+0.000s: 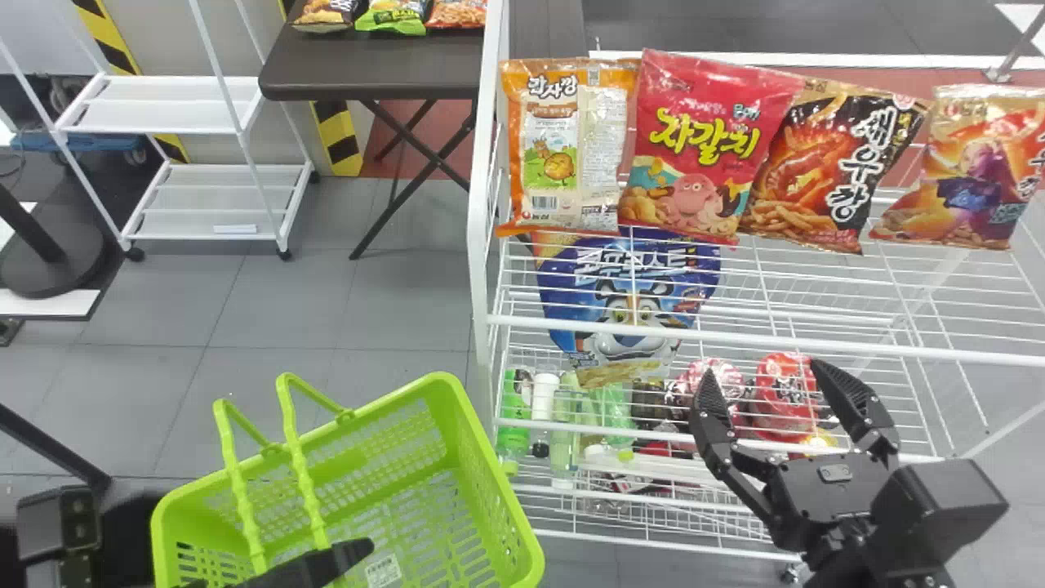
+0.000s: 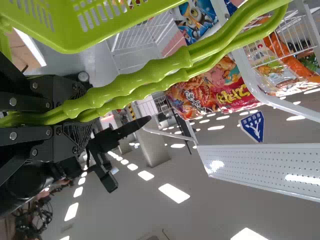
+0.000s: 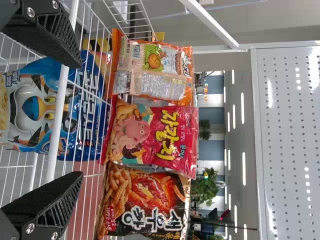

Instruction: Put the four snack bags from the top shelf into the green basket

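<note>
Fingers of the left gripper [image 1: 314,565] are clenched on the handles [image 2: 145,77] of the green basket [image 1: 490,457], left of the white rack [image 1: 480,204]. The right gripper [image 1: 765,371] stands released, its fingers spread before the rack. Beyond, on the top shelf, four snack bags stand upright: orange [image 1: 563,147], red [image 1: 702,147], black-and-tan [image 1: 833,163], then orange-and-gold [image 1: 971,163]. Below sits a blue bag [image 1: 629,286]; farther back, more bags [image 1: 392,15] lie on a dark table [image 1: 367,69].
</note>
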Available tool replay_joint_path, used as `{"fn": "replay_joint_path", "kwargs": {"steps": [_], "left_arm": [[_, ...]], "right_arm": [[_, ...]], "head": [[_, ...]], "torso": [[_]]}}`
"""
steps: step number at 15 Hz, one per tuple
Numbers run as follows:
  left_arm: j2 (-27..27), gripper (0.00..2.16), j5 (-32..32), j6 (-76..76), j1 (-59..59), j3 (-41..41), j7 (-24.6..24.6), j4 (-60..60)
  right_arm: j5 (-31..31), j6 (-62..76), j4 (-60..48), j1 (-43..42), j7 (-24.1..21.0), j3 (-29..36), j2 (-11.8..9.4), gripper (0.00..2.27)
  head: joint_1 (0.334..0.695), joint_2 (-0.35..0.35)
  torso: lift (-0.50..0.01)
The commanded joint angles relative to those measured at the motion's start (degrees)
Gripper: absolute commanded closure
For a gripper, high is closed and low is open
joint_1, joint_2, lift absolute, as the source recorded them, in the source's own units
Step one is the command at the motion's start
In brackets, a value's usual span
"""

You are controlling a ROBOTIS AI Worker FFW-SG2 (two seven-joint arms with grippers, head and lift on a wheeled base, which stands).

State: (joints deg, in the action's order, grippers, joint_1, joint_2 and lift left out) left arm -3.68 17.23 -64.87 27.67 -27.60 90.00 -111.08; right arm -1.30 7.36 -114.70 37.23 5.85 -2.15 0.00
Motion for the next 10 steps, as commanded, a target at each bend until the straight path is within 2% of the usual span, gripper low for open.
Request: {"fn": "replay_joint_path", "kwargs": {"steps": [1, 4, 10], "left_arm": [[0.1, 2.15, 0.0, 0.0, 0.0, 0.1, 0.6, 0.0], [0.1, 2.15, -0.1, 0.0, 0.0, 0.4, 0.6, -0.3], [0.1, 2.15, 0.1, 0.0, 0.9, 0.1, 0.6, -0.6]], "right_arm": [[1.6, -1.2, 0.1, -1.8, -0.1, -0.2, 0.1, 0.03], [2.0, -5.2, 2.7, -8.4, -0.1, -2.9, 0.1, 0.05], [1.6, -5.9, 20.9, -30.4, -1.2, -10.3, 0.1, 0.06]], "head": [[0.695, 0.018], [0.695, 0.022], [0.695, 0.111]], "torso": [[0.0], [0.0], [0.0]]}}
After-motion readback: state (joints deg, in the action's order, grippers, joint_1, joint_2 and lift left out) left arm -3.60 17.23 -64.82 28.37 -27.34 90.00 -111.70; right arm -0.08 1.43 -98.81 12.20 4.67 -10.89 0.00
